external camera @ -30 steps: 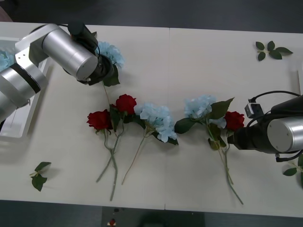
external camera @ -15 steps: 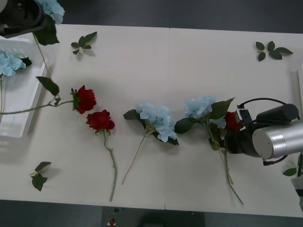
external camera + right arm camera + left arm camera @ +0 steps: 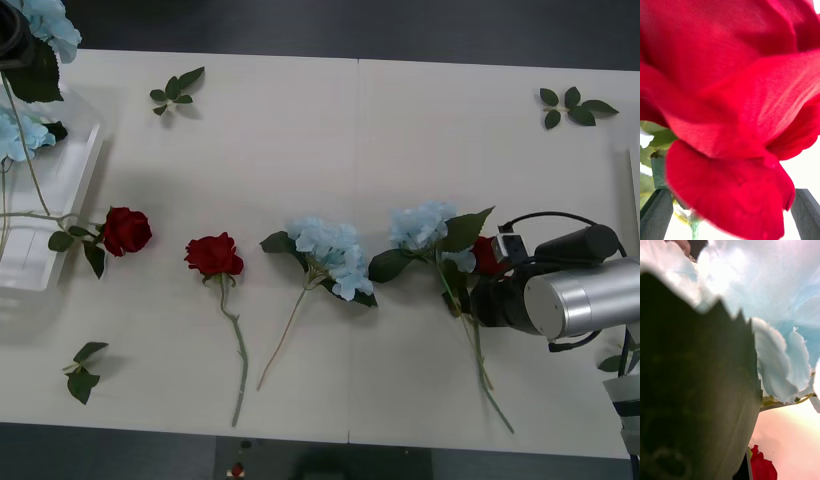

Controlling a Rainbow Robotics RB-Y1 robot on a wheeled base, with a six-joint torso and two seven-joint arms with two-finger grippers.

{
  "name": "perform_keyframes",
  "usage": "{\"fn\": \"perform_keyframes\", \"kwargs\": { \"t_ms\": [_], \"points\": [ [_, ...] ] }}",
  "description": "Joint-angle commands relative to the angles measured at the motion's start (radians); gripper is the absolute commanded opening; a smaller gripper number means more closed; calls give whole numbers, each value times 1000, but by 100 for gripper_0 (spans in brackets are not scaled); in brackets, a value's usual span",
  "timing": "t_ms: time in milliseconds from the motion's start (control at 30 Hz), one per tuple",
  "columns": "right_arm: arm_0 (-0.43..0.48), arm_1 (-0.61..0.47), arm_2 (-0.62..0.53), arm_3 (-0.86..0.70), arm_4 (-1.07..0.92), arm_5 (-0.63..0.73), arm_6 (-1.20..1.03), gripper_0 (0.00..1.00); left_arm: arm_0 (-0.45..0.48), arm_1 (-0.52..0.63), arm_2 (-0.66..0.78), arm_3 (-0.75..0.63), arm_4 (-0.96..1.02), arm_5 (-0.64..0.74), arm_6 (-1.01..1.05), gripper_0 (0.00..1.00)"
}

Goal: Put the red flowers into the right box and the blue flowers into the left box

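Our left gripper [image 3: 12, 45] is up at the table's far left corner over the shallow white slotted plastic basket [image 3: 70, 175], carrying a fluffy pale-blue hydrangea head [image 3: 50, 25] by its long green stem; we honestly can't tell how its fingers sit. Our right gripper [image 3: 482, 297] has its dark fingers [image 3: 807, 213] spread around a deep red rose bloom [image 3: 730, 105] lying beside another blue hydrangea [image 3: 422, 225]. One more red rose [image 3: 213, 255] and one blue hydrangea [image 3: 330, 250] lie on the white table [image 3: 400, 130].
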Motion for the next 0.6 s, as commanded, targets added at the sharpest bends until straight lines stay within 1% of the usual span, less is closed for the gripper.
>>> {"fn": "perform_keyframes", "kwargs": {
  "t_ms": [33,100,133,167,200,233,267,300,433,600],
  "points": [
    [-26,10,15,13,21,-18,-33,91,-30,14,26,7,-16,-1,-16,0],
    [-26,15,16,13,27,-19,-33,91,-30,14,29,16,-16,-1,-22,0],
    [-28,15,16,13,29,-19,-34,87,-30,14,29,17,-16,-1,-24,0],
    [-28,16,16,13,29,-19,-33,73,-30,14,29,17,-17,-1,-27,0],
    [-28,16,18,13,30,-18,-33,42,-30,14,29,19,-17,-3,-28,0],
    [-30,15,20,13,30,-19,-34,28,-30,14,29,19,-17,-1,-30,0],
    [-30,16,20,13,30,-19,-36,12,-30,14,29,19,-19,-1,-34,0],
    [-30,16,21,13,29,-19,-36,1,-30,19,29,19,-22,-1,-37,0],
    [-30,18,23,13,29,-19,-39,0,-30,42,29,28,-36,-1,-85,0],
    [-30,18,26,13,26,-19,-48,0,-30,59,29,109,-47,-15,-258,0]
  ]
}}
